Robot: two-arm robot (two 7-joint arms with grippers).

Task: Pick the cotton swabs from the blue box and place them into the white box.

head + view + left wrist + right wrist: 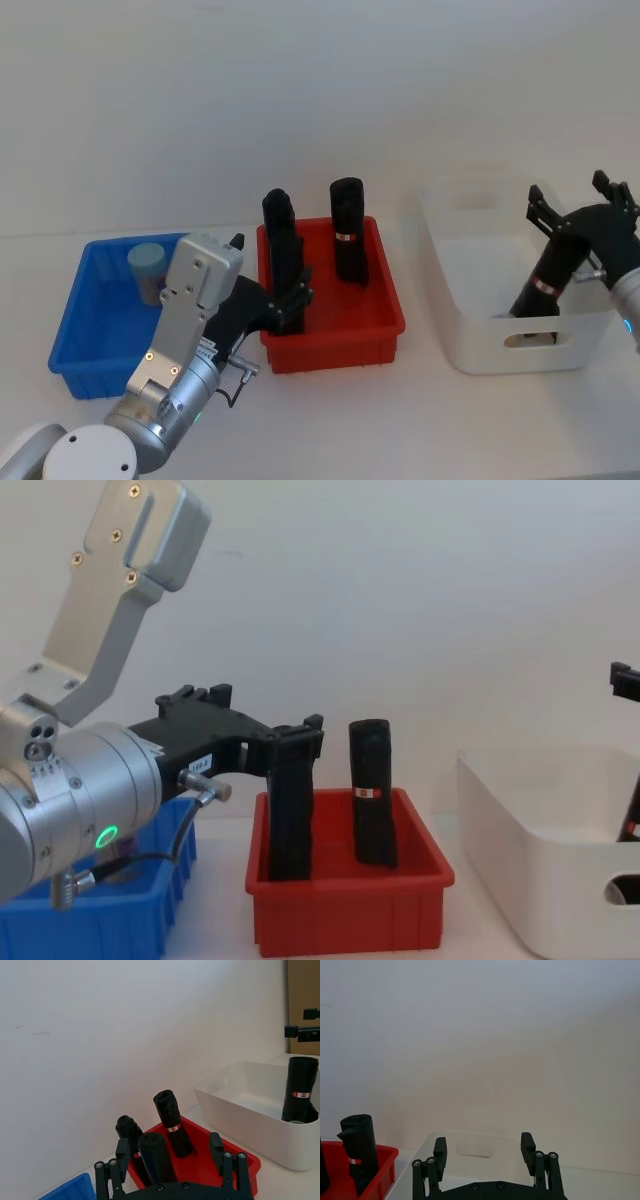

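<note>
Oddly, left gripper [296, 300] hangs spread at the red bin [385, 300], off the blue box [75, 330]; right gripper [590, 210] spread above the white box [460, 350].

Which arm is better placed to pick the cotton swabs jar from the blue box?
Probably left: the left gripper hangs open by the red bin, beside the blue box holding the cotton swabs.

The left arm reaches forward low across the table, its wrist level, and the left gripper [292, 300] sits with its black fingers [122, 1156] spread apart and nothing between them. Off to the right, the right arm is raised with the right gripper [585, 205] tipped upward, fingers [439, 1149] likewise wide apart and holding nothing.
</note>
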